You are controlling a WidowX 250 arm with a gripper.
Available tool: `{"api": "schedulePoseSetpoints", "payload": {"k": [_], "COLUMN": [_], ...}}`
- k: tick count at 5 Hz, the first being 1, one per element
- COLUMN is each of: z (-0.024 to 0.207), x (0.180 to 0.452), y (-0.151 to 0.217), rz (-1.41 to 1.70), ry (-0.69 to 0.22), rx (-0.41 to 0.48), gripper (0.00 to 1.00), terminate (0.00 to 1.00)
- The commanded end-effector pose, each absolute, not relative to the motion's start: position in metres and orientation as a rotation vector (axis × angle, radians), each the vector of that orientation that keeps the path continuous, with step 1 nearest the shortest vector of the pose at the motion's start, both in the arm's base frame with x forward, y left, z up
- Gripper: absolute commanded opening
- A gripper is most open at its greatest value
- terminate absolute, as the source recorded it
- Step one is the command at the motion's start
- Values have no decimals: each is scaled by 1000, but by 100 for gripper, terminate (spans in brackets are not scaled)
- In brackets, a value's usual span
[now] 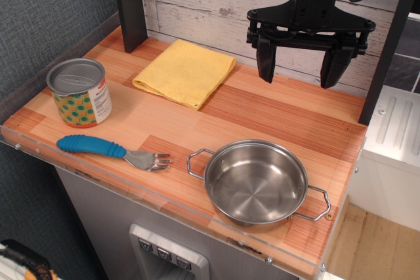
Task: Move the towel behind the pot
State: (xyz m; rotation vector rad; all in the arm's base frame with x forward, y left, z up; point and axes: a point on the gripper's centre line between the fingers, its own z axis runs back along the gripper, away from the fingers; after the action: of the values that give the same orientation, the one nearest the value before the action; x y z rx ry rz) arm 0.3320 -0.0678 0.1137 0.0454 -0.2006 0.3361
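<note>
1. A tin can [80, 92] with a green-orange dotted label stands upright near the wooden tabletop's [275, 113] left edge.
2. A blue-handled fork [113, 151] lies just in front of it, tines pointing right.

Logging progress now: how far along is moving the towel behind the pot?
Nothing looks done: the towel lies flat at the back left, the pot at the front right. The tool hangs open and empty, above the table. Grasping and moving remain.
</note>
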Motion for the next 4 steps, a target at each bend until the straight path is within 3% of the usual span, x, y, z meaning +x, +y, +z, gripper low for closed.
{"api": "schedulePoseSetpoints", "payload": {"k": [1,2,3,4], "z": [114,109,106,98], "x": [332,355,365,370], "y": [-68,-37,-11,26], "rz": [336,253,239,203], "ry": [-201,-186,-130,-102], "rx": [45,33,105,111], "gripper": [100,100,100,100], "terminate": [0,0,0,0]}}
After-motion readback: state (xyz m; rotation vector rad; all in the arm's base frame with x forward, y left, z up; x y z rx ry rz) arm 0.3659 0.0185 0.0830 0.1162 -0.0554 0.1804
